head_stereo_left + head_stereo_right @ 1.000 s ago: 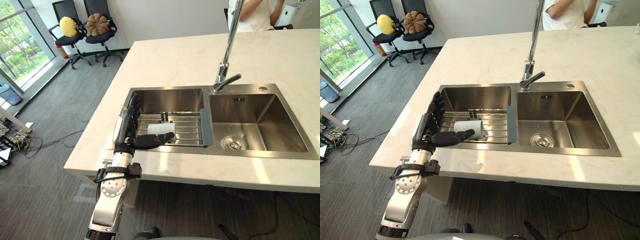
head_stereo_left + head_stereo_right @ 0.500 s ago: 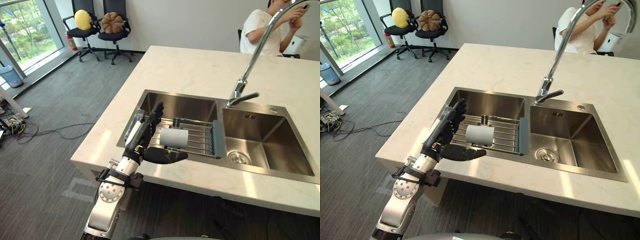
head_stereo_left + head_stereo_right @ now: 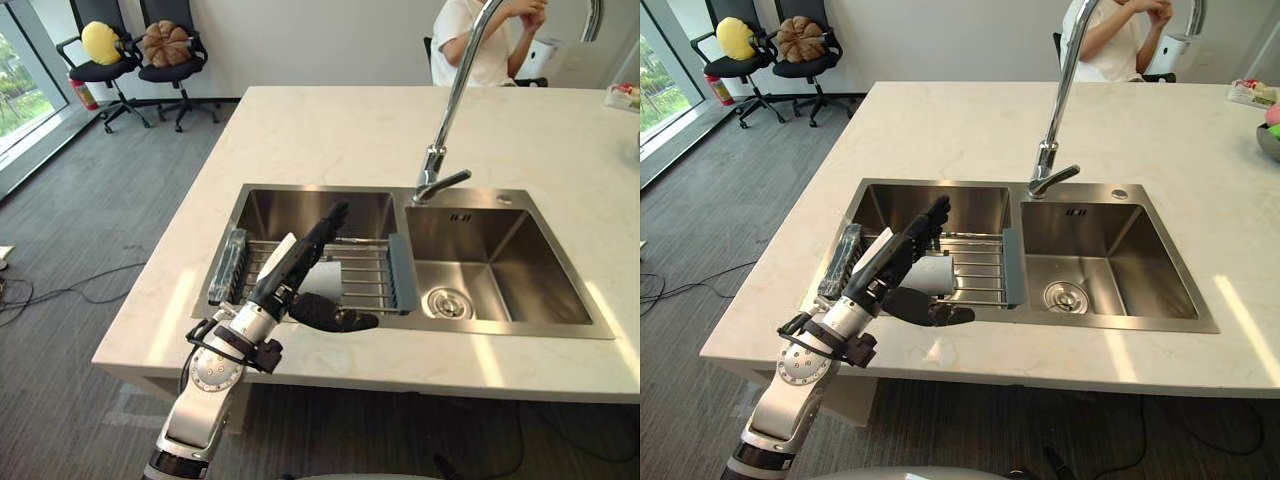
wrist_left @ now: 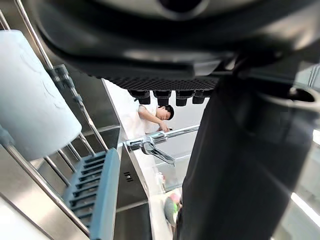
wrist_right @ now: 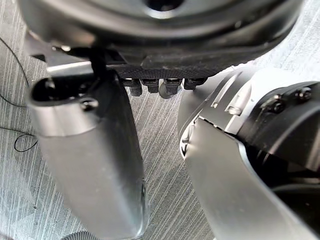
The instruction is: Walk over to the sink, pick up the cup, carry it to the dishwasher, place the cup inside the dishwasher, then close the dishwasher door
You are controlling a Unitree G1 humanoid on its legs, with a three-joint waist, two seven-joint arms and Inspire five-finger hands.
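Note:
A white cup (image 3: 936, 275) lies on its side on the wire rack (image 3: 355, 272) across the left basin of the steel sink (image 3: 300, 205). My left hand (image 3: 296, 266) is open above the rack. Its straight fingers reach over the cup and hide part of it. The thumb (image 3: 335, 318) sticks out along the sink's front rim, so the cup lies between fingers and thumb. In the left wrist view the cup (image 4: 30, 100) rests on the rack wires just past the fingers (image 4: 165, 95), untouched. My right hand (image 5: 90, 150) hangs over the grey floor, fingers relaxed.
A tall faucet (image 3: 440, 150) stands behind the divider, the right basin (image 3: 490, 270) beside it. A grey-blue end piece (image 3: 400, 272) bounds the rack; a dark brush-like item (image 3: 228, 265) lies at its left end. A person (image 3: 480, 40) sits behind the counter (image 3: 330, 130). Two chairs (image 3: 130, 50) stand far left.
The camera has shifted. My left hand has reached further across the rack, so its fingers now lie over the cup instead of beside it. The cup has stayed put.

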